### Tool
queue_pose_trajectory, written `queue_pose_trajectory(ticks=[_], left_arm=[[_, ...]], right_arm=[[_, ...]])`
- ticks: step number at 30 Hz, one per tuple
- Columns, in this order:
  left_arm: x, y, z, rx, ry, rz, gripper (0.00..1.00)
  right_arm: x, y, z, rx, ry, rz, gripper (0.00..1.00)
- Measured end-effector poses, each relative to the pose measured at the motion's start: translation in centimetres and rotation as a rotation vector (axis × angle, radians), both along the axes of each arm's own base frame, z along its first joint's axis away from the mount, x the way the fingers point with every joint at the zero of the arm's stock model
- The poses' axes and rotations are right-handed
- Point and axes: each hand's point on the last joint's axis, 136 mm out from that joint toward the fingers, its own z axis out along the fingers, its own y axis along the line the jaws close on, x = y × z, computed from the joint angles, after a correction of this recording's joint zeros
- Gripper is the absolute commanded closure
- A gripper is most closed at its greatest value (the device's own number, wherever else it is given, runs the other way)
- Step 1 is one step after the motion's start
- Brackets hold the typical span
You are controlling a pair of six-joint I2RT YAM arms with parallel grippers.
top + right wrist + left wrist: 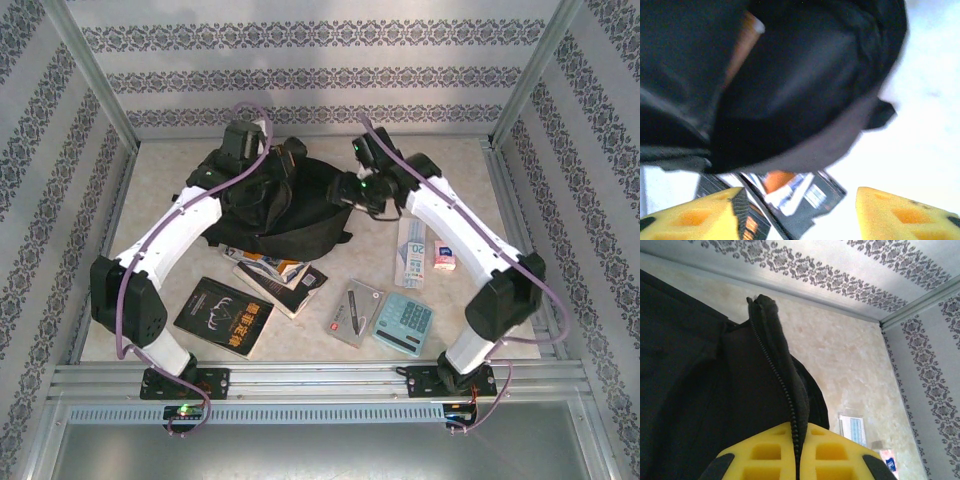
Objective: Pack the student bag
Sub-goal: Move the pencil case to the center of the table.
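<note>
- Pinching the zip edge of the student bag (700, 405), the left claw (796, 434) has its yellow fingers pressed together on the fabric. This probably holds that lip up so the mouth stays wide for loading.
- Seen from overhead, the student bag (290, 215) lies on the bench (160, 165) toward 12 o'clock from the middle, between the two arms.
- The right claw (797, 194) hangs at the bag's 3 o'clock side, fingers apart and nothing between them. It is likely placed there to work at the opening.
- A stack of books (278, 272) lies at the bag's 6 o'clock, a black book (224, 316) at 7 and a calculator (403, 322) at 5, all close to the arms' bases for easy reach.
- The bag's inside is dark and blurred in the right wrist view. An orange strip (742, 45) shows there, but what it is cannot be told.
- The bag covers the far edge of the book stack, and the left arm hides the bag's 9 o'clock side from overhead.
</note>
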Motion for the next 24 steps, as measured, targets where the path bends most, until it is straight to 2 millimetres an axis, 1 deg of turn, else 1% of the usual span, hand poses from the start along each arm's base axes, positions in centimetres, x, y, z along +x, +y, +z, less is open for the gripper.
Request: queue_pose_trajectory(ticks=[2, 4, 7, 9, 10, 12, 14, 15, 18, 20, 24], left_arm=[[-0.4, -0.4, -0.7, -0.003, 0.019, -0.008, 1.0], [-0.7, -0.6, -1.1, -0.005, 0.03, -0.014, 1.0], [-1.2, -0.5, -1.0, -0.014, 0.031, -0.014, 1.0], [-1.5, -0.3, -0.7, -0.021, 0.028, -0.011, 1.0], [-1.8, -0.3, -0.6, -0.022, 0.027, -0.011, 1.0], [-2.1, -0.1, -0.6, -0.025, 0.029, -0.009, 1.0], [-2.4, -0.1, -0.7, -0.027, 0.03, -0.011, 1.0], [-2.5, 0.0, -0.7, -0.028, 0.031, -0.011, 1.0], [-2.7, 0.1, -0.7, -0.031, 0.027, -0.01, 1.0], [-2.8, 0.1, -0.5, -0.033, 0.022, -0.01, 1.0], [-3.0, 0.2, -0.4, -0.034, 0.018, -0.01, 1.0]], right_arm=[[-2.8, -1.0, -2.2, -0.037, 0.064, 0.051, 0.51], [-6.3, -1.9, -5.2, -0.078, 0.154, 0.109, 0.57], [-11.1, -2.7, -9.5, -0.135, 0.297, 0.188, 0.61], [-13.8, -3.2, -12.1, -0.159, 0.383, 0.221, 0.63], [-14.9, -3.5, -13.0, -0.171, 0.418, 0.232, 0.63], [-16.4, -3.8, -14.3, -0.188, 0.469, 0.245, 0.63], [-16.8, -3.7, -15.1, -0.19, 0.489, 0.25, 0.64], [-16.6, -3.5, -15.4, -0.188, 0.491, 0.248, 0.64], [-15.8, -3.0, -16.5, -0.188, 0.489, 0.245, 0.65], [-15.4, -3.0, -17.3, -0.208, 0.494, 0.24, 0.65], [-14.0, -3.1, -17.9, -0.239, 0.509, 0.219, 0.64]])
